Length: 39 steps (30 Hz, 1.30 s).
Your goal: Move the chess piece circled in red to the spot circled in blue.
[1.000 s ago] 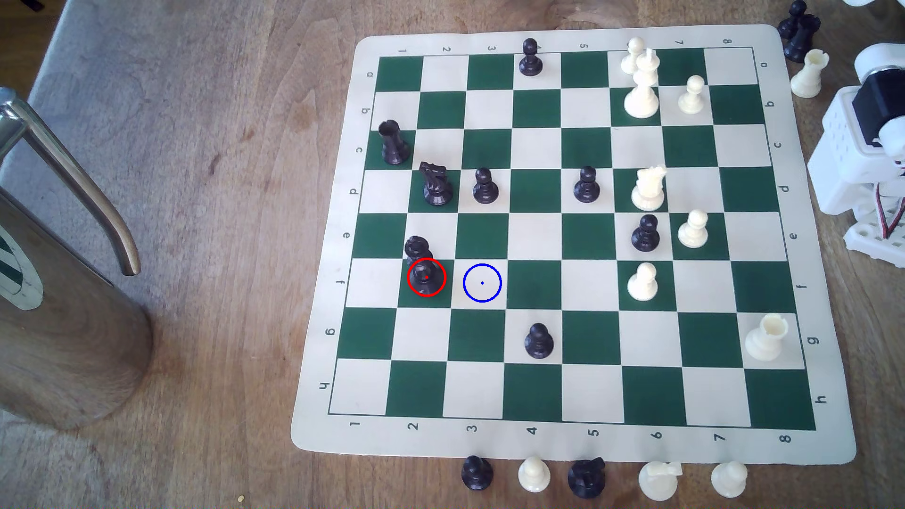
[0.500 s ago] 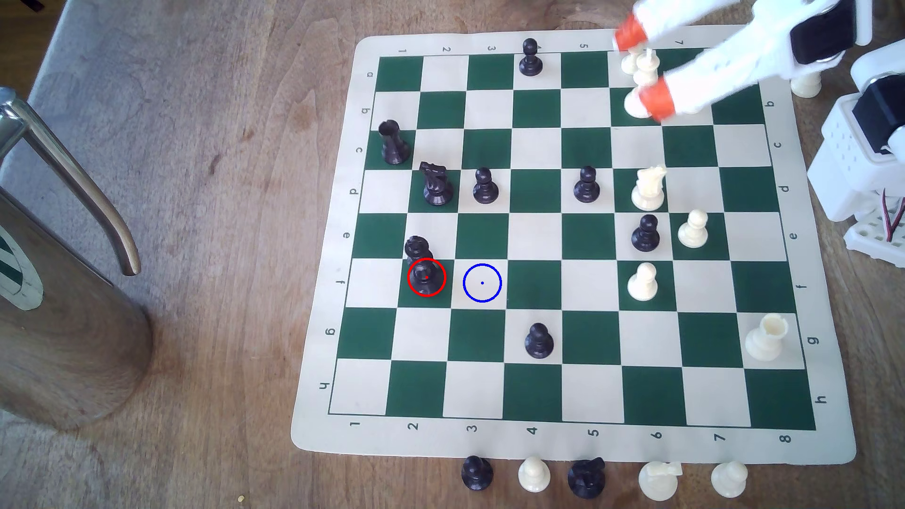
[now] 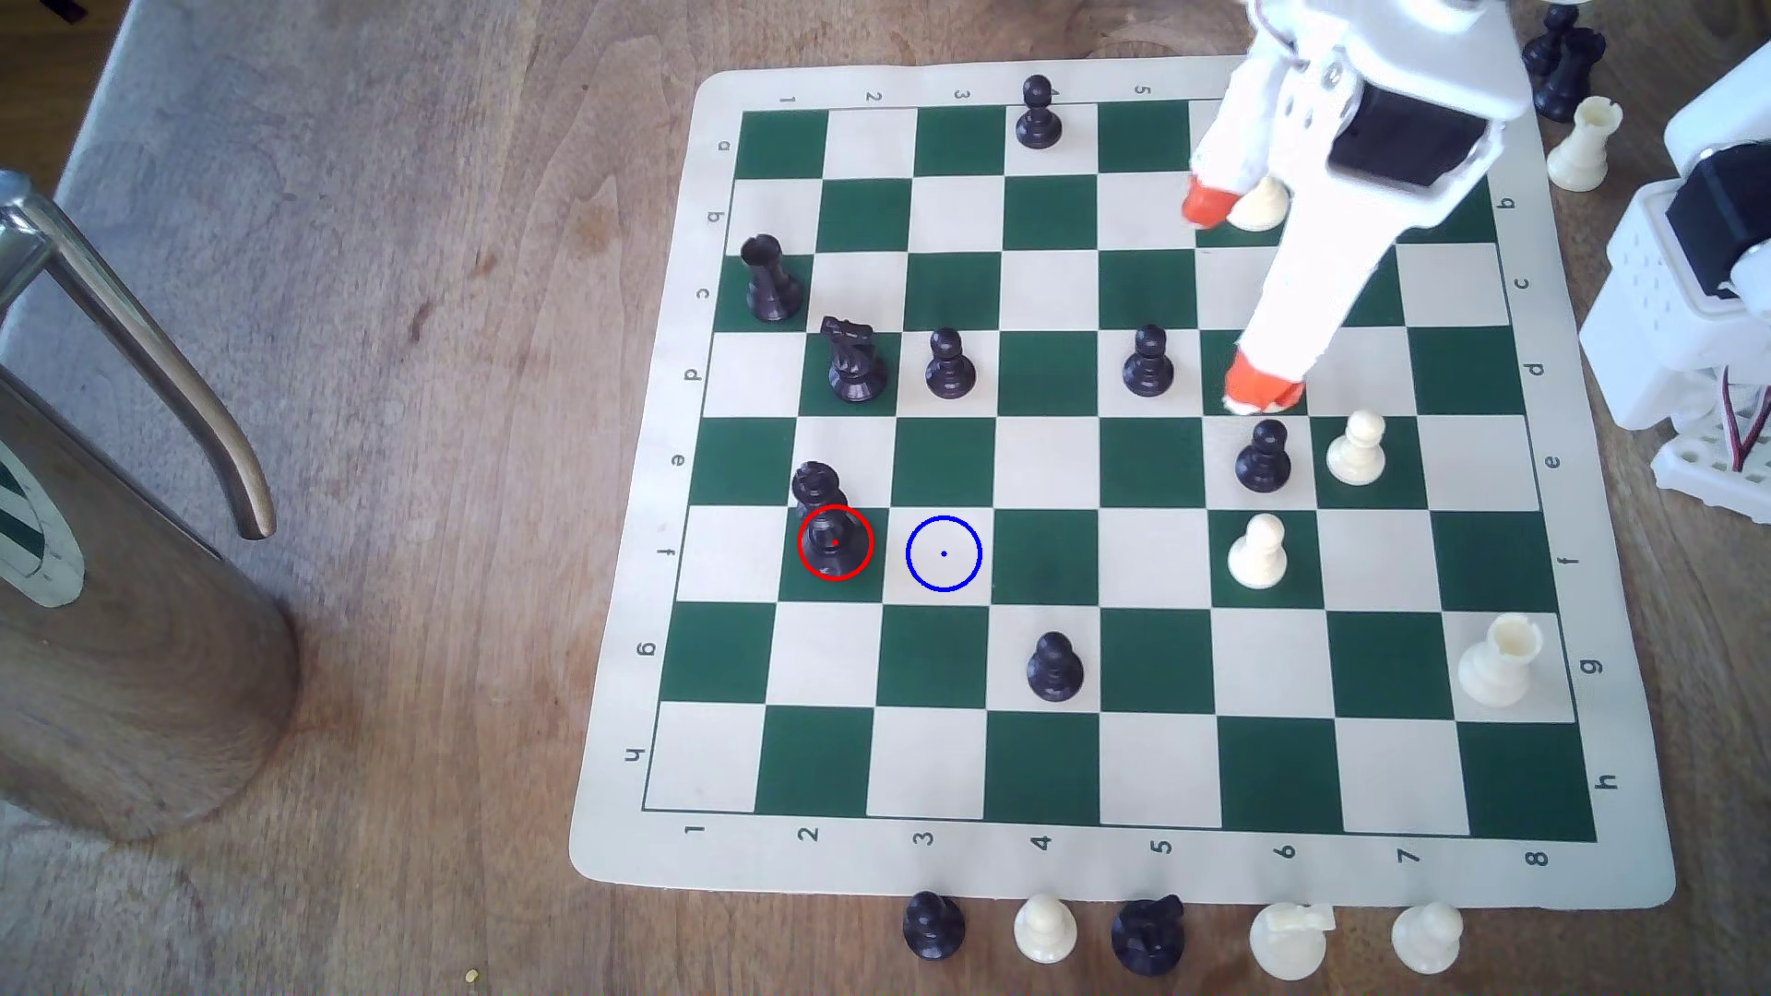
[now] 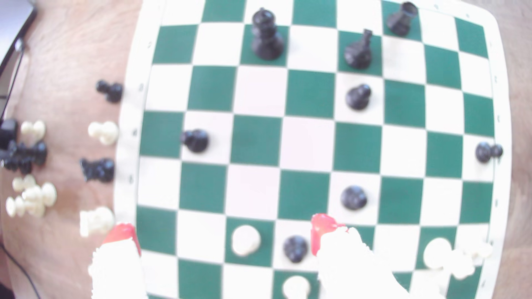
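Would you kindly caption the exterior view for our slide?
Open orange-tipped white gripper above green-and-cream chessboard, far from red-circled tall black piece.

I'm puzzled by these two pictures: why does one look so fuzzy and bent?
The wrist view is soft all over, with the board's edges bowed by the lens and the gripper washed out white; the exterior view is sharp, with straight squares.

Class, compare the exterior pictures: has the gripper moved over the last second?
Yes. The gripper has swung in from the board's top right corner, toward the exterior view's left and lower, now open over column 6.
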Motion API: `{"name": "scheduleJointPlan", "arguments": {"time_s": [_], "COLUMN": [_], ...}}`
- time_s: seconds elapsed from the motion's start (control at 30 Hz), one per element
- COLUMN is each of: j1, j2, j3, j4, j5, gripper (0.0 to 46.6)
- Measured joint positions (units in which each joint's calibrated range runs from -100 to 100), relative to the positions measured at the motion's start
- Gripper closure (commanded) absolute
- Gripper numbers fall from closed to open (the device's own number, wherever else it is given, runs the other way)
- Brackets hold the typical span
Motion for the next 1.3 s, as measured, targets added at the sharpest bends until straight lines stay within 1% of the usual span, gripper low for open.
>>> {"name": "scheduleJointPlan", "arguments": {"time_s": [0.23,0.33,0.57,0.77,0.93,1.3], "j1": [0.29,-0.44,-0.59,-0.52,0.96,1.18], "j2": [8.55,12.23,20.61,30.58,38.12,49.10], "j3": [-2.35,-2.98,-6.69,-13.19,-18.35,-27.56], "j4": [-8.05,-12.99,-20.00,-22.63,-23.43,-24.70], "j5": [-2.25,-3.42,-4.64,-4.84,-4.84,-4.84], "gripper": [14.0,15.6,16.3,16.8,17.0,18.0]}}
